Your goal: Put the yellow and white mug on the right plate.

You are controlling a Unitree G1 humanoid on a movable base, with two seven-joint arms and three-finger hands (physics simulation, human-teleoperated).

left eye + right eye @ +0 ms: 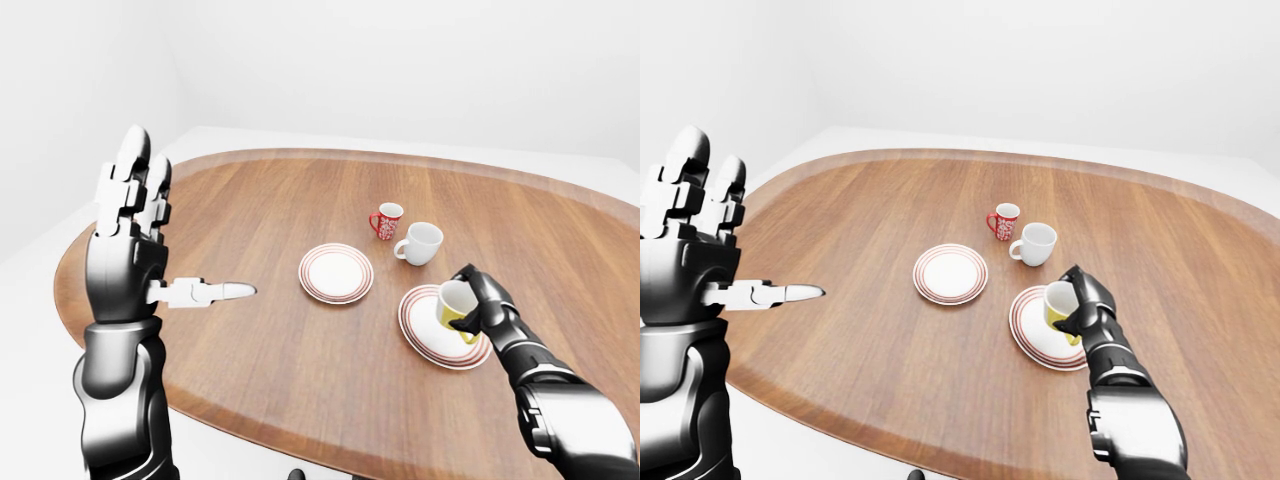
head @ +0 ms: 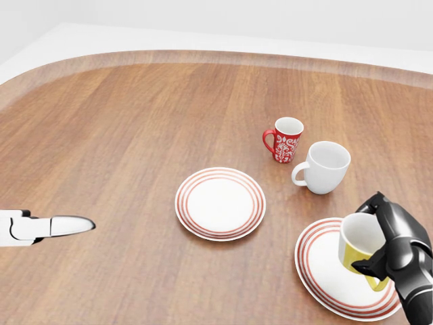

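Note:
The yellow and white mug [image 2: 357,249] is held tilted over the right plate [image 2: 325,271], which has red rings and lies at the lower right of the head view. My right hand [image 2: 392,244] is shut on the mug, fingers wrapped round its side. I cannot tell whether the mug touches the plate. My left hand [image 1: 135,240] is open and raised upright at the left of the left-eye view, far from the mug, with one finger [image 2: 64,225] pointing right.
A second red-ringed plate [image 2: 220,203] lies mid-table. A red patterned mug [image 2: 286,139] and a white mug [image 2: 323,166] stand just above the right plate. The oval wooden table [image 1: 250,200] has its near edge at the bottom of the eye views.

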